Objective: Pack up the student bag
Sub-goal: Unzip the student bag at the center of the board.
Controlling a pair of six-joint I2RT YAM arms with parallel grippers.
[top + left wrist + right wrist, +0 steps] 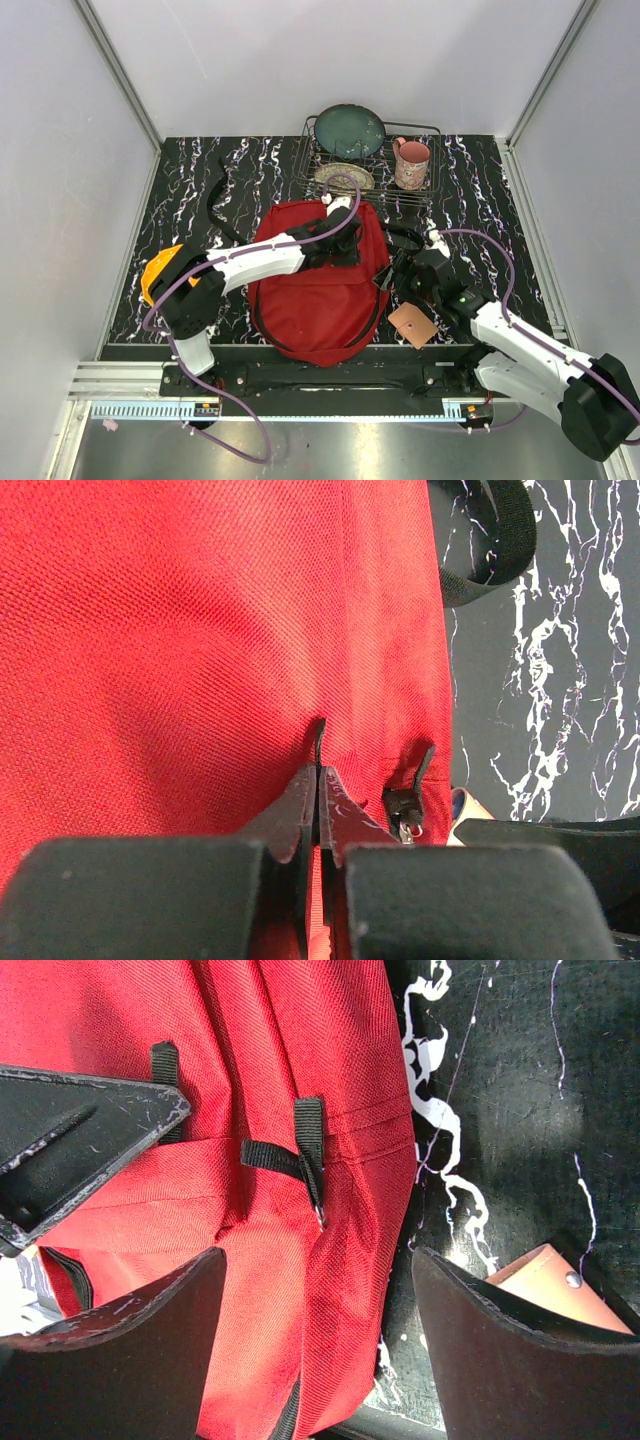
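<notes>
Currently the student bag [320, 290] lies near-centre, the left gripper [318, 770] pinched shut on its black tab [318, 735], the right gripper [317, 1252] gaping empty alongside, so a tug may drag the unpinned bag.

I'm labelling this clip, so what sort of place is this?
Probably a robot test booth, not a home: plain grey panel walls enclose a black marbled table, where a red backpack, a dish rack and a mug sit as props.
</notes>
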